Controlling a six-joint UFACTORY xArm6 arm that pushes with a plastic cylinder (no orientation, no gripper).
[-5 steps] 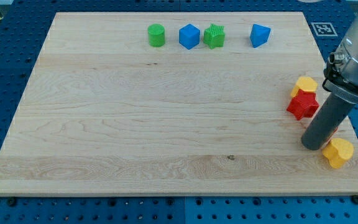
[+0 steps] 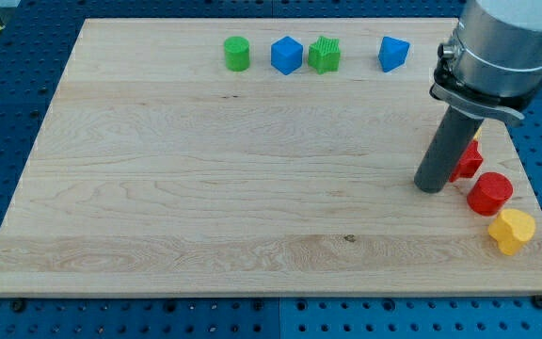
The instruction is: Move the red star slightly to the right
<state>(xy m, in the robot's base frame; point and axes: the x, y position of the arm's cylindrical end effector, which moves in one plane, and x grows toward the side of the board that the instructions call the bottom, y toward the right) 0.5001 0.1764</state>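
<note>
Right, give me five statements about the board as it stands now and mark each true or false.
1. My tip rests just to the view's left of the red star. True.
2. The red cylinder lies at the view's top edge. False: it lies near the view's right edge, below the red star and above the yellow block.
3. Four blocks line the view's top: green cylinder, blue cube, green block, blue block. True.
4. The rod hides the whole red star. False: the star's right part shows.
5. The yellow block touches the blue cube. False: they are far apart.
</note>
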